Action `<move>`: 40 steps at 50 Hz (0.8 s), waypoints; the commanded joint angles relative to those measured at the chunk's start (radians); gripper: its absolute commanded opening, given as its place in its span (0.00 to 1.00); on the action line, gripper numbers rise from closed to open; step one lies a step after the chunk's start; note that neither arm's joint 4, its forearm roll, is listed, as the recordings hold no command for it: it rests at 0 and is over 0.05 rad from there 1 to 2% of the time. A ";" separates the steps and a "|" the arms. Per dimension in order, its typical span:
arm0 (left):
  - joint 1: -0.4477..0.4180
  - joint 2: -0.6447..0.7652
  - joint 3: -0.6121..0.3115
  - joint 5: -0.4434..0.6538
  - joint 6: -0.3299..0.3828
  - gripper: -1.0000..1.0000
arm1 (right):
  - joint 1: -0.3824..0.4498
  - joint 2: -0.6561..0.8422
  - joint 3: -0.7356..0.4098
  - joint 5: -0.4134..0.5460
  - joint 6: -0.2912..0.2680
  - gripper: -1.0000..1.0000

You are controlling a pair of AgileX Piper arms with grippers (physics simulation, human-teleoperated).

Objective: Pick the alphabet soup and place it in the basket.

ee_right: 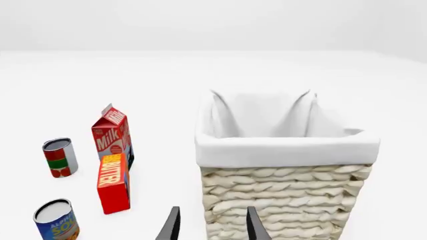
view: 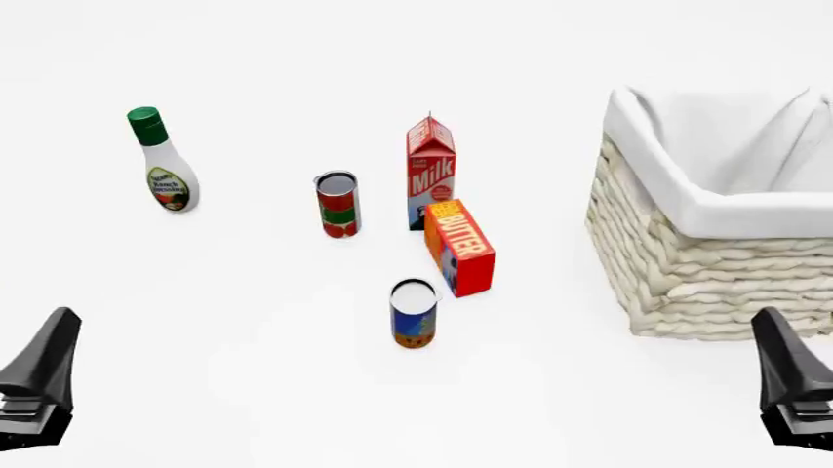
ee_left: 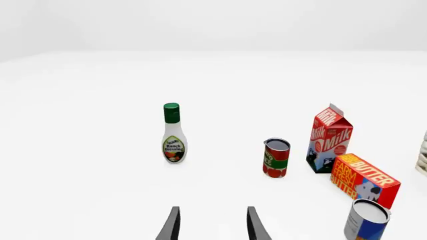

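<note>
While both of my arms sit low at the near edge of the tabletop [view: 260, 390], I can see the alphabet soup [view: 413, 313] standing upright near the middle of the table, a little toward the near edge, touched by nothing. Its whitish lid faces up and its blue label shows in both wrist views. Just beyond it the butter box [view: 461, 247] lies close by but apart from it, and behind the box stands the milk carton [view: 431, 173]. A red-and-green can [view: 337, 204] stands to the left of the carton, and the ranch dressing bottle [view: 164, 161] is well off toward the far left corner.

The basket [view: 703, 263] sits by the right edge, well apart from the soup, its white cloth lining [view: 729, 210] folded over the rim.

My left gripper [ee_left: 212, 225] has its fingers spread with nothing between them. My right gripper [ee_right: 212, 225] is likewise spread and unloaded, pointed at the basket's woven wall.
</note>
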 commanded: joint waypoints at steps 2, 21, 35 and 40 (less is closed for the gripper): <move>0.000 0.000 0.000 0.000 0.000 1.00 | 0.006 0.005 -0.002 0.004 0.000 1.00; 0.000 0.000 0.000 0.000 0.000 1.00 | 0.083 0.202 -0.230 0.075 -0.082 1.00; 0.000 0.000 0.000 0.000 0.000 1.00 | 0.236 0.409 -0.470 0.182 -0.174 1.00; 0.000 0.000 0.000 0.000 0.000 1.00 | 0.302 0.493 -0.544 0.219 -0.196 1.00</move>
